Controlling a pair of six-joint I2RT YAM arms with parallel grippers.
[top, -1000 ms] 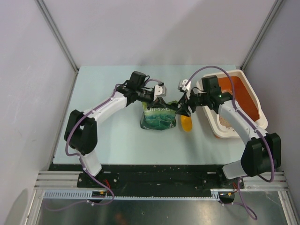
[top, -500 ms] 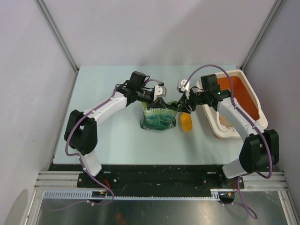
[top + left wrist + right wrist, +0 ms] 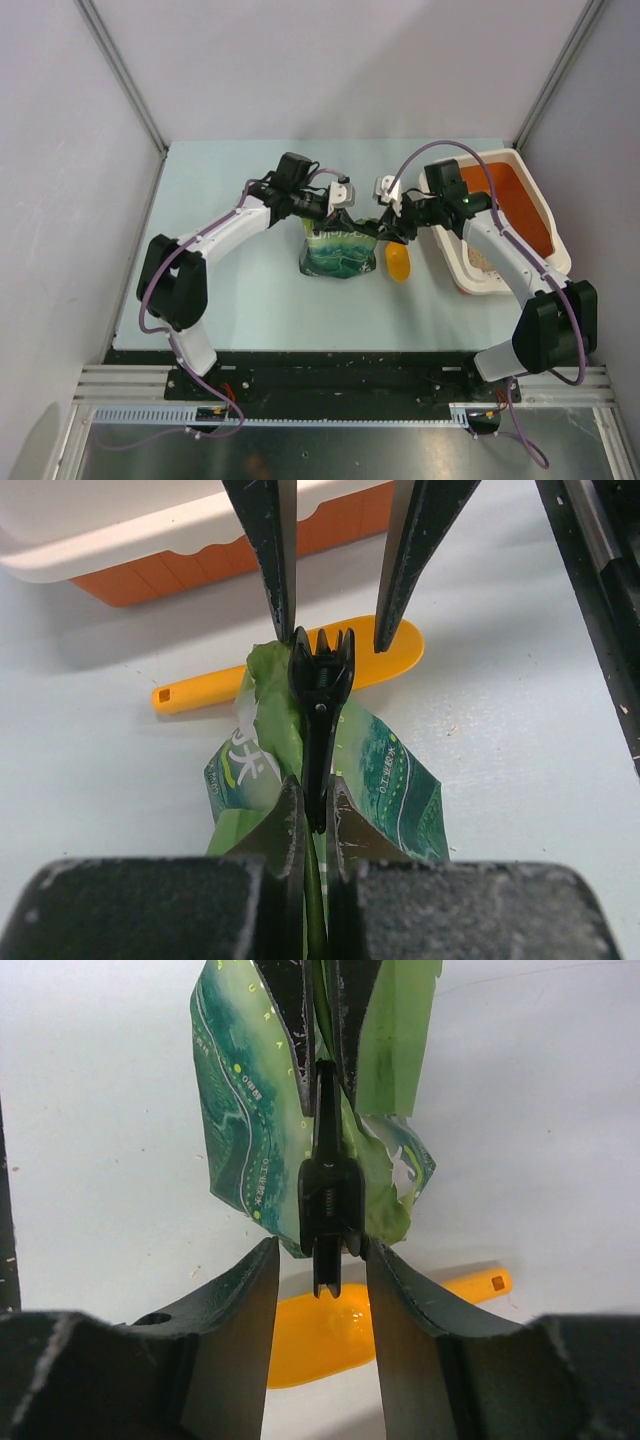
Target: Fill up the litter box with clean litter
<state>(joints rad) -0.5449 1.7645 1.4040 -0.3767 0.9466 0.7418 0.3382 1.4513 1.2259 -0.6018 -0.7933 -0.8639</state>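
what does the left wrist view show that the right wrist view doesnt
Only the left wrist view shows the litter box, its white rim and orange side behind the bag, plus the whole orange scoop. Only the right wrist view shows the bag's torn lower edge and the right fingers set around the clip's handle end. Both show the green bag, the black clip on its top, and the left fingers shut on the bag.

Glossy printed foil-type plastic on the green bag, crinkled and torn at the top. Smooth shiny orange plastic on the scoop. Matt black plastic clip with a little metal spring. Smooth white plastic rim on the litter box, orange inside. Pale matt worktop, slightly dusty.
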